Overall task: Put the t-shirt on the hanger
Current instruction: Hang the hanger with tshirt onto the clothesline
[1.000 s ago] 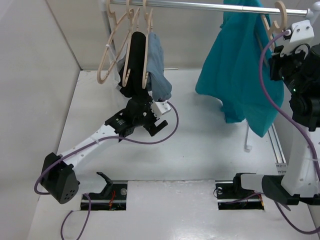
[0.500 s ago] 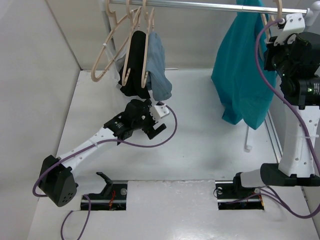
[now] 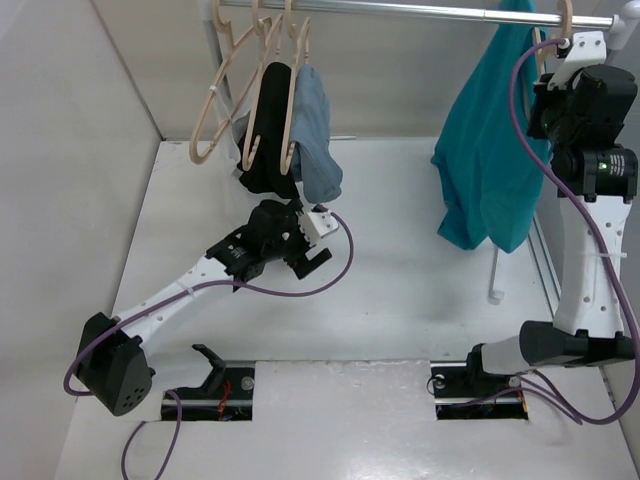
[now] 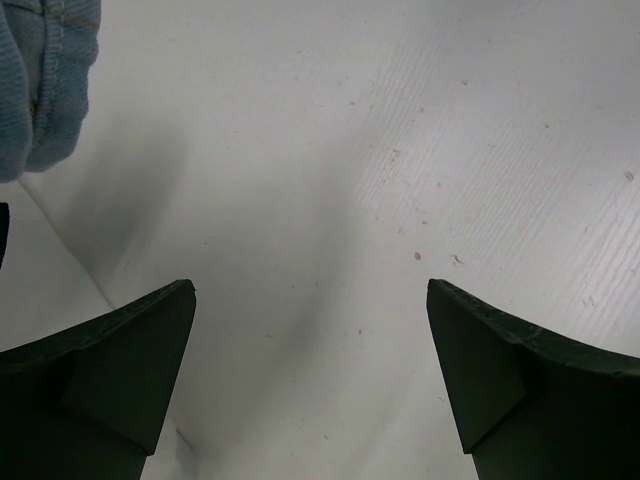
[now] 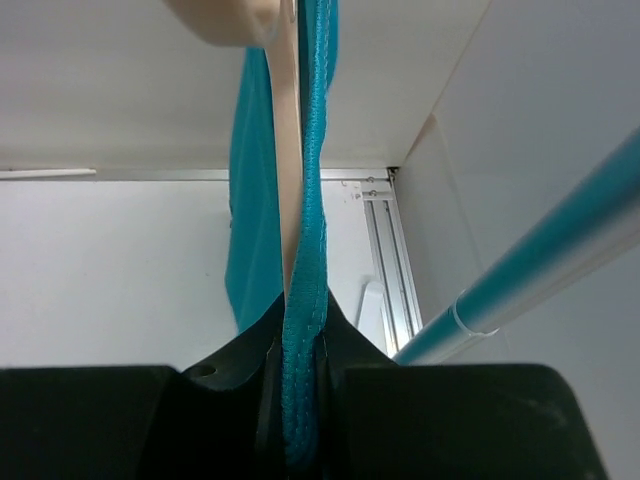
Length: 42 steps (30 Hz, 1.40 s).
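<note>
Right tool: clamped shut on a teal hem of the t-shirt, with the edge of the beige hanger pinched in beside it. Gripping both together probably keeps the cloth from sliding off the hanger.
T-shirt: hangs in a long fold at the right end of the metal rail, well above the desk. Whether both shoulders sit on the hanger cannot be told.
Hanger: its hook shows up at the rail, just beside the right wrist. It hangs there, I judge, with the hook already on the rail.
Left tool: jaws spread wide with nothing between them, low over the desk under the grey-blue garment. It seems parked out of the way.
Other clothes: the black garment and the grey-blue one hang at the rail's left end, well apart from the t-shirt.
Stage: probably late.
</note>
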{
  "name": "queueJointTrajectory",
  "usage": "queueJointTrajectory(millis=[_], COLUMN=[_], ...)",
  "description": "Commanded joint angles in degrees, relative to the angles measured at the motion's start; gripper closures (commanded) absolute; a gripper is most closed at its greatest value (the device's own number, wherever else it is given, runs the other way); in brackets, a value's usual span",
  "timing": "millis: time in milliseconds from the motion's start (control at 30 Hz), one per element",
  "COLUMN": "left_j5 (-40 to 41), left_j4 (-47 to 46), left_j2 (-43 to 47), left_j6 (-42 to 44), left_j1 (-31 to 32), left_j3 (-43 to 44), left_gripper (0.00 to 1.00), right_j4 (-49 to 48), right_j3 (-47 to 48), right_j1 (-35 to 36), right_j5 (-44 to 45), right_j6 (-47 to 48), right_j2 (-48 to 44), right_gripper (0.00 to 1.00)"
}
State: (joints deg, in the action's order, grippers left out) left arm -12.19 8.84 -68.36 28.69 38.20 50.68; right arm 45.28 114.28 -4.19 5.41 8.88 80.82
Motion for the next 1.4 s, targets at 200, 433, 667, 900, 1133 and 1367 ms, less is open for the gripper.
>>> queueJointTrajectory(millis=[200,433,667,900,1133,1367], left_j5=[-0.9,-0.9,-2.0,-3.0,-1.8,7.7], left_j4=[-1.6,-1.6,-1.1,-1.1,-1.4,-7.2], left_j2=[2.4,3.0,2.4,0.7,1.2,3.1], left_j6=[0.4,-0.1,-0.7,-0.7,-1.2,-7.4], left_j1=[0.3,0.3,0.3,0.3,0.3,0.3], left_j3=[-1.8,-3.2,-3.7,-2.5,-4.6,-10.9], left_gripper=[0.0,0.0,0.0,0.0,0.0,0.0], right_j4=[-7.6,-4.5,-1.7,-0.4,-2.7,-9.1], right_j3=[-3.0,-8.6,-12.7,-13.2,-26.1,-54.2], right_j1=[-0.2,-0.2,-0.2,-0.2,-0.2,-0.2], right_j5=[0.0,-0.8,1.7,0.8,-17.4,-28.7], right_j6=[-3.0,-0.4,4.6,10.5,15.0,7.7], right_j2=[-1.6,-7.1,-16.8,-25.1,-31.3,-31.3], right_gripper=[0.84,0.01,0.01,0.01,0.01,0.01])
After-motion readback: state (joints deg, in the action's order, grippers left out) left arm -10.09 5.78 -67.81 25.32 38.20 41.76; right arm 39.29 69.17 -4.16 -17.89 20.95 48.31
